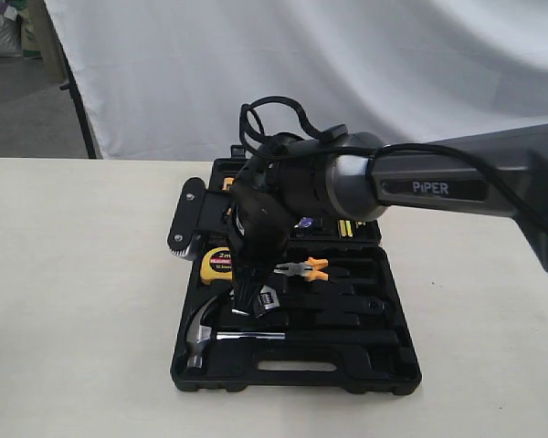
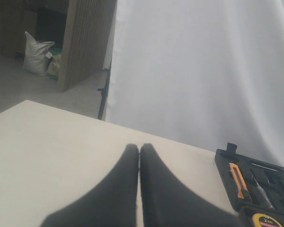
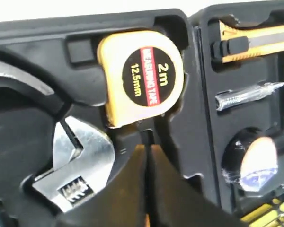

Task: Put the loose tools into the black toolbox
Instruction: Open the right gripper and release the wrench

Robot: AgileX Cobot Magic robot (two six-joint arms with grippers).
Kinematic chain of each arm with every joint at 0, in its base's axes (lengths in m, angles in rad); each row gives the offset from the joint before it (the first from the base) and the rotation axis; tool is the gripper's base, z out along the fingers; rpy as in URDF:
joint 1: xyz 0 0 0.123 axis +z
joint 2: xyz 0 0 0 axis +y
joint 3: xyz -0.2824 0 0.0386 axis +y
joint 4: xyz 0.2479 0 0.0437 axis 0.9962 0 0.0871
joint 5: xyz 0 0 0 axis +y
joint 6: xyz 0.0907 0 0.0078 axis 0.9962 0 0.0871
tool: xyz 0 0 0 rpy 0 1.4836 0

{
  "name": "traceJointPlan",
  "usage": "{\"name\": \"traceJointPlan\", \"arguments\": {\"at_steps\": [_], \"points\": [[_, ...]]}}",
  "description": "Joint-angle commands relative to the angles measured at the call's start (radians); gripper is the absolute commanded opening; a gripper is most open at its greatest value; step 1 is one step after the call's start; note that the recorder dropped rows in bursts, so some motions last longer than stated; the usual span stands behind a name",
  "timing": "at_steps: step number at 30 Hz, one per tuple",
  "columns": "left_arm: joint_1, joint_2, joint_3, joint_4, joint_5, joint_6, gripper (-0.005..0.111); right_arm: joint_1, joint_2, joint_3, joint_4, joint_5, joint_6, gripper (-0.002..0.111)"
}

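Observation:
The black toolbox lies open on the table. In its near half the claw hammer rests along the front, steel head to the left. The adjustable wrench lies just behind it, silver head beside my right gripper. That gripper hangs low over the case, shut, with nothing seen between its fingers. The tape roll sits in a round recess of the far half. My left gripper is shut and empty over bare table, left of the toolbox.
A yellow tape measure and orange-handled pliers sit in the case. An orange utility knife and a screwdriver lie in the far half. The right arm spans the case from the right. A white curtain hangs behind.

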Motion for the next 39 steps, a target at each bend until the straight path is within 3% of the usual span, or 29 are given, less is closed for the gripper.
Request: {"name": "traceJointPlan", "arguments": {"at_steps": [1, 9, 24, 32, 39], "points": [[0.025, -0.003, -0.003, 0.004, -0.007, -0.005, 0.001, -0.025, 0.068, -0.002, 0.052, 0.035, 0.022, -0.001], [0.025, -0.003, -0.003, 0.004, -0.007, -0.005, 0.001, -0.025, 0.142, -0.004, 0.027, 0.085, 0.022, -0.001], [0.025, -0.003, -0.003, 0.004, -0.007, -0.005, 0.001, -0.025, -0.072, -0.024, 0.043, 0.077, 0.098, -0.001], [0.025, -0.003, -0.003, 0.004, -0.007, -0.005, 0.001, -0.025, 0.069, -0.024, 0.166, 0.109, 0.077, -0.001], [0.025, -0.003, -0.003, 0.004, -0.007, -0.005, 0.001, -0.023, 0.147, -0.026, 0.165, 0.174, 0.058, -0.001]]}}
